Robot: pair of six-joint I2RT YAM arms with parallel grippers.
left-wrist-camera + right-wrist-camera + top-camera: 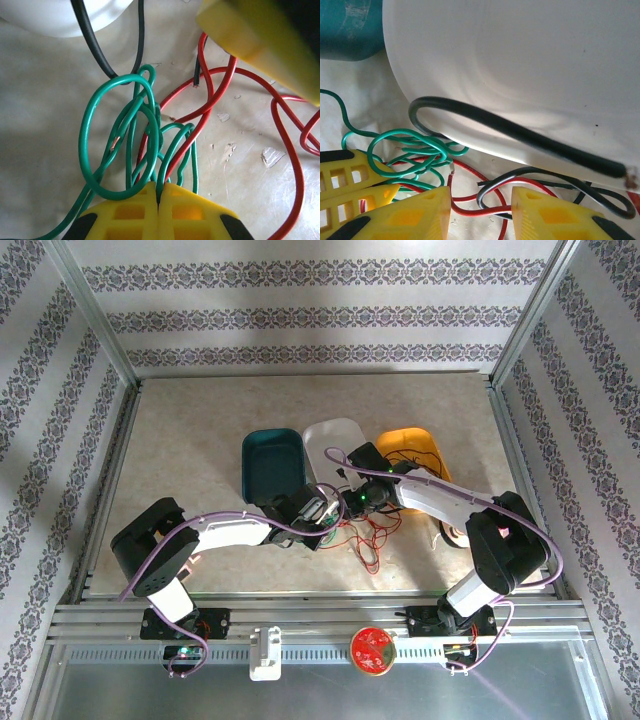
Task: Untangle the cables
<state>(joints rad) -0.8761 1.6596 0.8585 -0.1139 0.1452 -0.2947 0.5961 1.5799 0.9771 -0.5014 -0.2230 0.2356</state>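
Observation:
The cables lie in a tangle on the table in front of the bins, with red loops (372, 540) showing in the top view. My left gripper (160, 189) is shut, and a strand of the green cable (87, 145) is pinched between its yellow fingers. The red cable (215, 95) and the black cable (97, 50) cross the green loops. My right gripper (481, 202) stands open just above the table, with red cable (485, 212) and black cable (485, 192) strands lying between its fingers, not gripped. The green loops (415, 147) sit to its left, beside the left gripper's fingers (350, 185). In the top view both grippers (328, 523) (347, 502) meet over the tangle.
Three bins stand behind the tangle: teal (272, 462), white (335, 438) and orange (415, 448). The white bin's wall (520, 70) is right in front of my right gripper, and a black strand (520, 135) lies against it. A red round object (372, 650) sits on the front rail.

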